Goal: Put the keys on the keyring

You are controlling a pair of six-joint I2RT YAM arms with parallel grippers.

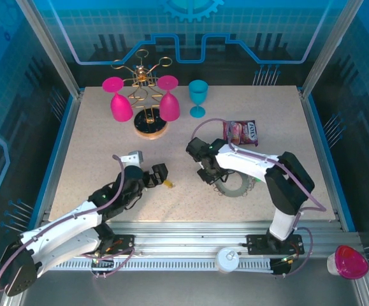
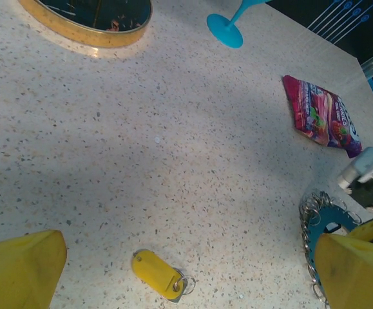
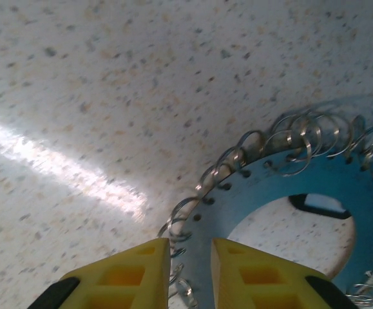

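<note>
Top external view: we see the left gripper [image 1: 161,176] over the speckled table [image 1: 95,146], its jaws spread wide and holding nothing. A yellow-headed key [image 1: 169,185] lies just beside its tip. To the right, the right gripper [image 1: 209,176] points down at the near-left rim of the keyring [image 1: 236,189], which lies flat on the table. Behind them stand a wire rack [image 1: 151,95] with two pink glasses hung upside down, a teal goblet [image 1: 198,97] and a snack packet [image 1: 241,132].

Left wrist view: the left gripper [image 2: 189,257] stands fully open, one yellow finger [image 2: 19,267] in each lower corner. Between them the yellow-headed key [image 2: 155,273] rests on the table with a small metal loop at its end, touched by neither finger. At the right edge we make out part of the keyring [image 2: 314,215] and, over it, the right gripper [image 2: 370,180]. The snack packet [image 2: 321,116] lies farther back.

Right wrist view: the right gripper [image 3: 191,254] has its jaws drawn close, leaving a narrow gap set at the coiled rim of the keyring [image 3: 270,193]. We cannot tell whether they pinch the rim. A dark key head [image 3: 321,206] shows through the central hole.
</note>
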